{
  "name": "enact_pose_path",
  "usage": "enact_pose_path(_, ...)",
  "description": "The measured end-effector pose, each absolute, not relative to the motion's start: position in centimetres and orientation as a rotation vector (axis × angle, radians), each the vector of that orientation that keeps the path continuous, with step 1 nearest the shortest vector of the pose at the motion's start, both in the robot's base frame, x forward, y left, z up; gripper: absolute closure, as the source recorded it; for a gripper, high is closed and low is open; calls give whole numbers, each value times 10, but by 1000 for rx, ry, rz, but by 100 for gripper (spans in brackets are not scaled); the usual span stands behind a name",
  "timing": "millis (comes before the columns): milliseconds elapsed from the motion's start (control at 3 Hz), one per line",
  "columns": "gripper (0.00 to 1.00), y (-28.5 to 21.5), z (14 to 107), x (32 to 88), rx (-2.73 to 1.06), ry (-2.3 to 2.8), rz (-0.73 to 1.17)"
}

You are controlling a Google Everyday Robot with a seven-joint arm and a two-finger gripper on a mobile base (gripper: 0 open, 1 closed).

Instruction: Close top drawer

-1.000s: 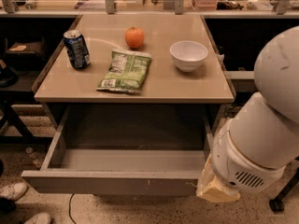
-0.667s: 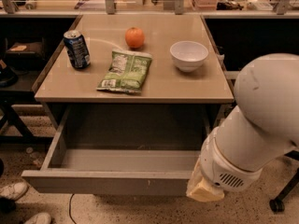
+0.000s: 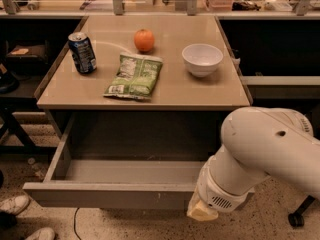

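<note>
Shifted leftward and lower since the earlier frame: white arm, with its gripper at the right end of the top drawer front, lower centre-right; whether it is open or closed cannot be told. Near to far: speckled floor, white shoes lower left; top drawer standing open beneath the tan tabletop, which bears green snack bag, blue can, white bowl and orange. Arm pose: bulky elbow lower right, forearm angled down-left to the drawer front.
</note>
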State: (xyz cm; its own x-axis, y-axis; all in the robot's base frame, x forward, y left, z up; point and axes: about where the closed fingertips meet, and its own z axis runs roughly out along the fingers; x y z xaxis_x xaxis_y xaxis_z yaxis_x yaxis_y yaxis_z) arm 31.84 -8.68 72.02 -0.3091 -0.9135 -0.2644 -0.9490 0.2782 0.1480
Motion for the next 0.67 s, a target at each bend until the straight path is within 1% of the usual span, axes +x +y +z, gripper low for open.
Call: enact_pose_path(667, 100, -77, 679, 361, -1719, 2403, 363)
